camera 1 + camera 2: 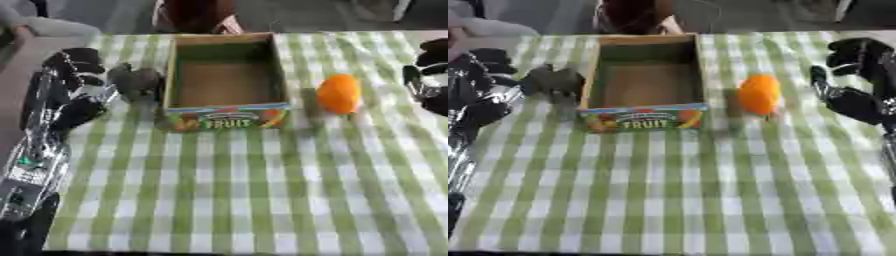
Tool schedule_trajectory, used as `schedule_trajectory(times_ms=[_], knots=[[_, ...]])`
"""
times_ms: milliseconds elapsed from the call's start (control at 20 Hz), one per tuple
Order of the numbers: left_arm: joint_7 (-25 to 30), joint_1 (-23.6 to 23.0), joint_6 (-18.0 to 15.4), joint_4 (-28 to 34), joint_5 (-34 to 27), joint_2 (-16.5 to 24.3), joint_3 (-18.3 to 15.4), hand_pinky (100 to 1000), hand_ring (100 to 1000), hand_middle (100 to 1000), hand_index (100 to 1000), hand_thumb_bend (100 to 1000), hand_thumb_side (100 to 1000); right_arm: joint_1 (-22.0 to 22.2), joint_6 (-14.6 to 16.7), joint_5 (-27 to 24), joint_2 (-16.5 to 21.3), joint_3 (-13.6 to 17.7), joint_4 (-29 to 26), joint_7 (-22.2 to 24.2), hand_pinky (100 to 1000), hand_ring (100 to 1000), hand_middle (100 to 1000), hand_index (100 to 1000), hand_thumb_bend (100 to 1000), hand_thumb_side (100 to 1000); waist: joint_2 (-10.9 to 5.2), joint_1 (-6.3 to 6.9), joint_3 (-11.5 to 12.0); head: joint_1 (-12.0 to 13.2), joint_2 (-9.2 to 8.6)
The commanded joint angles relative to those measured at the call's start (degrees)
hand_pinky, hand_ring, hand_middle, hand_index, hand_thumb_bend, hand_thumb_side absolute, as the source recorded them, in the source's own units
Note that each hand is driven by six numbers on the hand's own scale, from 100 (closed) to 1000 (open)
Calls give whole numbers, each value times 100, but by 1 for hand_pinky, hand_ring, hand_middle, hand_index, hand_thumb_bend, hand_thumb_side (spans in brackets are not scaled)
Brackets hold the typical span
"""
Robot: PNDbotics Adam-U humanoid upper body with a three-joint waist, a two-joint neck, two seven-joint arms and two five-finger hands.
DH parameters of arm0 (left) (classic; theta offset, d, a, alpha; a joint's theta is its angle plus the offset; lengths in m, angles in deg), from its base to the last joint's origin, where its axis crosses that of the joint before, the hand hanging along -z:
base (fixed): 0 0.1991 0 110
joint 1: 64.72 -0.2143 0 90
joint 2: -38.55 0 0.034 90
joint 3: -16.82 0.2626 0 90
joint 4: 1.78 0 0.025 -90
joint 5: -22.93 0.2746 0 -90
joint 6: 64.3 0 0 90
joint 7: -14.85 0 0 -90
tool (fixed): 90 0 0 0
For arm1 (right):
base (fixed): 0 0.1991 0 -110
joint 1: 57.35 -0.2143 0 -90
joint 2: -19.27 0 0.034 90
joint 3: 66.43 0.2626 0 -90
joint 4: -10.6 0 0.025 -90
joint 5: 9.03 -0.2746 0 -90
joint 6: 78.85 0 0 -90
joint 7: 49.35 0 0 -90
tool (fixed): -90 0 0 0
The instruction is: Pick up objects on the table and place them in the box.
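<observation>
The right eye view shows the right hand [859, 80] whole at the right edge, fingers relaxed and spread, empty; the left eye view clips it. The left hand [70, 87], spread, sits beside a dull grey lump [137, 81]. The smooth orange fruit [339, 94] lies right of the empty cardboard box [227, 117] on the checked surface [262, 200], whose lower half lies open.
</observation>
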Motion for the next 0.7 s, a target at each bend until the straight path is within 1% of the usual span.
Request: schedule_trajectory(times_ms=[50, 200, 450, 550, 700], knots=[[4, 153, 54, -8, 100, 259, -79, 580, 648, 603, 682, 735, 208, -67, -9, -22, 89, 31, -100, 10, 659, 669, 580, 722, 246, 100, -103, 0, -22, 9, -31], [87, 356, 127, -154, 249, 465, -64, 587, 659, 613, 689, 738, 205, -49, -13, -20, 94, 29, -87, 12, 659, 670, 580, 722, 245, 100, -122, -9, -51, 4, -29], [403, 902, 274, -632, 621, 988, 42, 609, 682, 639, 711, 692, 104, -55, -7, -18, 97, 0, -76, 41, 659, 669, 580, 722, 245, 100, -144, 9, -92, 22, -20], [583, 1174, 367, -923, 802, 1251, 147, 638, 708, 667, 734, 673, 131, -52, -5, -19, 94, -12, -70, 55, 659, 669, 580, 722, 245, 100, -150, 18, -113, 34, -17], [855, 1596, 592, -1365, 1075, 1645, 446, 659, 716, 681, 748, 661, 151, -53, -3, -21, 93, -40, -60, 83, 659, 669, 580, 722, 245, 100, -165, 24, -159, 59, -11]])
